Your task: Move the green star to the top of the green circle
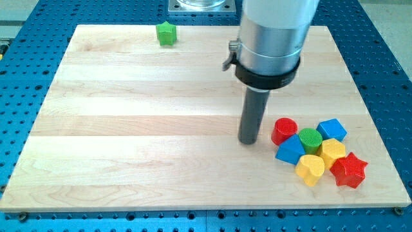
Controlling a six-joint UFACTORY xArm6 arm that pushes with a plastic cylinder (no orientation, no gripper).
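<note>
While my tip (248, 140) rests bare on the wooden board (129, 161), pushing nothing, it stands just to the view's left of the red cylinder (284, 131) and touches no block. That cylinder belongs to a tight cluster toward the view's lower right: the green circle (310, 138) sits in its middle, with a blue block (332, 129) at its upper right, a blue block (290, 150) at its lower left, a yellow block (333, 152), a yellow heart (310, 169) and a red star (348, 170) below. The green star (166, 33) lies well apart, near the board's top edge at the view's left. To do this well, I judge the tip should swing round to the star's far left side, then push it rightward and downward in a steady line, stopping above the circle without disturbing the cluster.
</note>
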